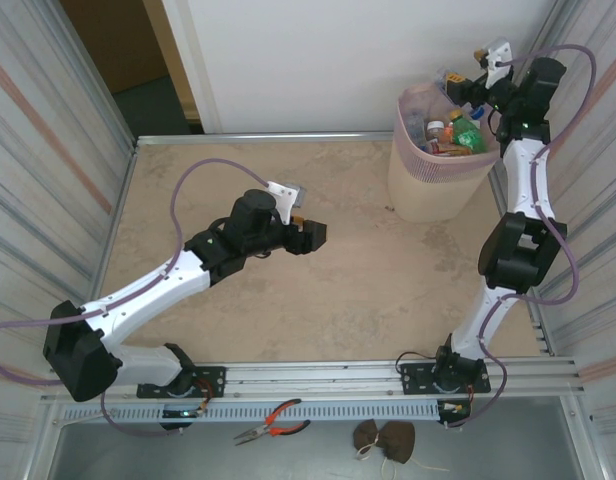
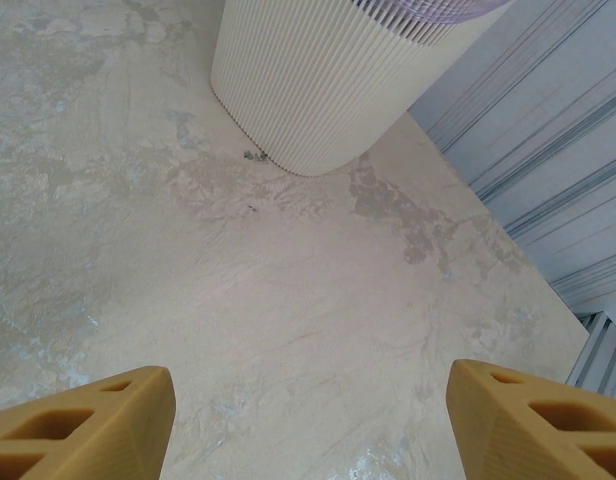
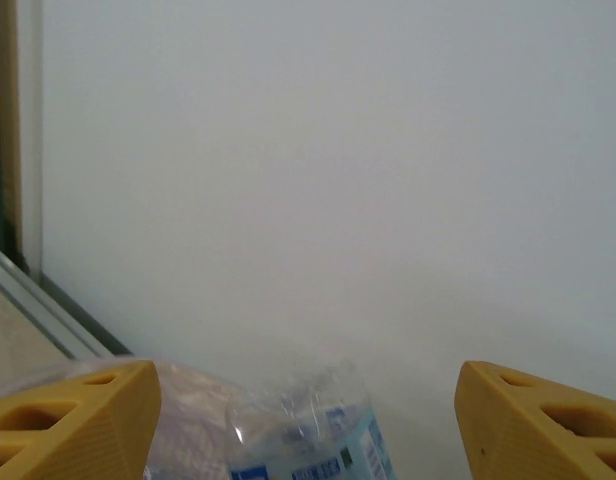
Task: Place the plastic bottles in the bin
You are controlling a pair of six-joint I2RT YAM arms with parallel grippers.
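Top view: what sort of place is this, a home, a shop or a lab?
Probably a lab test cell: left arm and right arm bolted to a rail, a table walled by corrugated panels, pliers on the front ledge.

Our left arm (image 1: 148, 285) reaches from its base at the near edge of the table (image 1: 388, 300) toward the middle, raised well above the table with the wrist tipped down. The left gripper (image 1: 313, 235) hangs over the table's centre, its yellow fingers (image 2: 78, 425) spread wide. Our right arm (image 1: 508, 250) stands tall along the right edge, bent at the elbow, with the forearm rising toward the far right corner. The right gripper (image 1: 475, 88) sits high there, its fingers (image 3: 68, 420) also wide apart.
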